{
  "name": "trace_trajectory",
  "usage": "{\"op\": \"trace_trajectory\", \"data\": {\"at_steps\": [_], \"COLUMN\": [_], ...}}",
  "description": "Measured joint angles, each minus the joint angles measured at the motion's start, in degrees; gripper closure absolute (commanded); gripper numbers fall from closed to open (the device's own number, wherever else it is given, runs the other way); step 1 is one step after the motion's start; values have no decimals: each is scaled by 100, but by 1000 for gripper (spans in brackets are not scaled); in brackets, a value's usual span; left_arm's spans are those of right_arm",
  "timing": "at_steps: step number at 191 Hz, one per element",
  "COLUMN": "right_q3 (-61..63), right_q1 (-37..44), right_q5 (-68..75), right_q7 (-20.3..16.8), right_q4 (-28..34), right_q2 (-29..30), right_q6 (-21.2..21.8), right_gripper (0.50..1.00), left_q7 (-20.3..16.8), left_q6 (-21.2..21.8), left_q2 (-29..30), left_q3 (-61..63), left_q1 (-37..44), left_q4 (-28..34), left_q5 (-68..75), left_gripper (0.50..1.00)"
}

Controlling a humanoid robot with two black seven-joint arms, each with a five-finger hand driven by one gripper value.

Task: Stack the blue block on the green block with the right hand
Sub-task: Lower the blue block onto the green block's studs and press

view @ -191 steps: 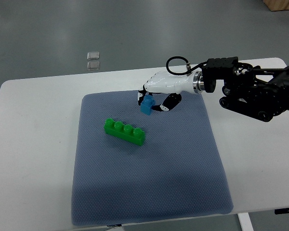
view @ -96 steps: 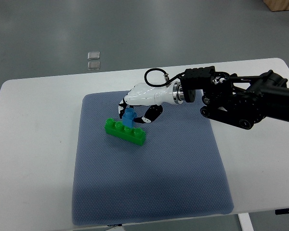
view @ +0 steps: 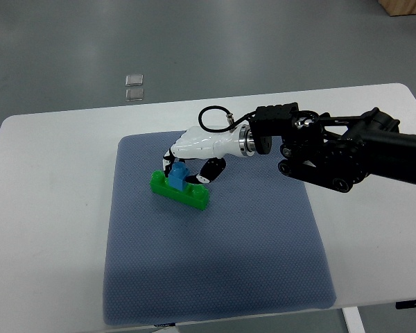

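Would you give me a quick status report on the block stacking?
Right hand shut on blue block. Blue block over the green block, seating unclear. Left hand out of view. Nothing in the way.

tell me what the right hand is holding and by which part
The right hand holds the blue block by its sides, fingers around it, over the green block.

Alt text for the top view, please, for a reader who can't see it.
The robot's right hand holds a small blue block on top of a long green block, which lies on a grey-blue mat covering a white table. No left arm shows.
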Motion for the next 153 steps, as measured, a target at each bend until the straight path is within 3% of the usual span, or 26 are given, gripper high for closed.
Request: {"op": "trace_trajectory", "data": {"at_steps": [153], "right_q3": [36], "right_q1": [-106], "right_q5": [-78], "right_q7": [4], "right_q4": [-184], "right_q2": [50], "right_q6": [-18], "right_gripper": [912], "left_q7": [0], "left_q6": [2], "left_q2": [0], "left_q3": [-1], "left_q1": [0], "left_q4": [0], "left_q5": [0], "left_gripper": [500]}}
